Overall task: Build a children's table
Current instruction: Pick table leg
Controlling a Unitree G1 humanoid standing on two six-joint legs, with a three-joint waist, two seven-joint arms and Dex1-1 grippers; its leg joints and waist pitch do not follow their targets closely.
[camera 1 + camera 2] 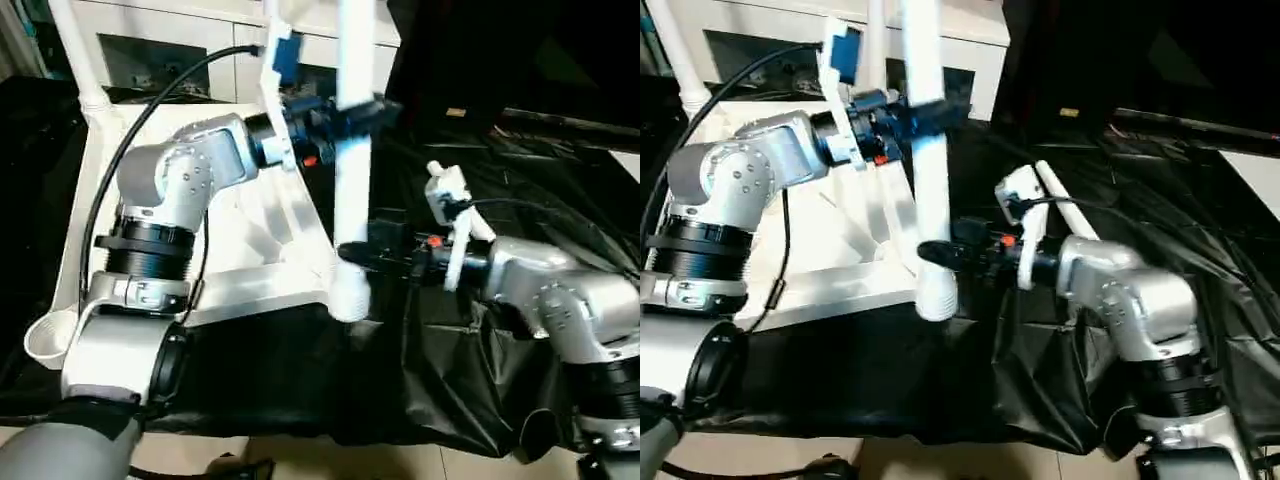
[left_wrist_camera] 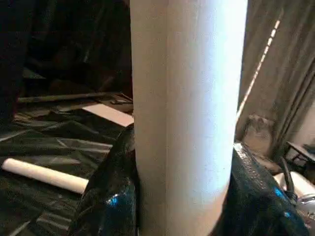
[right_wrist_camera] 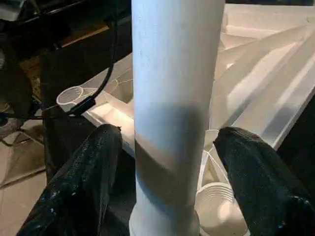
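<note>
Upright white leg [image 1: 354,150], long axis vertical, foot just above the near corner socket [image 3: 219,206] of the upturned children's table [image 1: 250,240] on the black-draped tabletop [image 1: 480,330]. Left gripper [image 1: 352,112] clamped high on the tube. Right gripper [image 1: 352,255] low beside the foot, fingers [image 3: 256,182] spread clear either side. Judged next: right gripper closes on the tube, then the left lets go.

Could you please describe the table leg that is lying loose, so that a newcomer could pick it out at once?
Start at the work table's black cloth, where the white tabletop lies ribbed side up. To its right, behind the right pincer, a white tube leg lies flat on the cloth. Unlike the upright leg between the pincers, it lies untouched.
</note>
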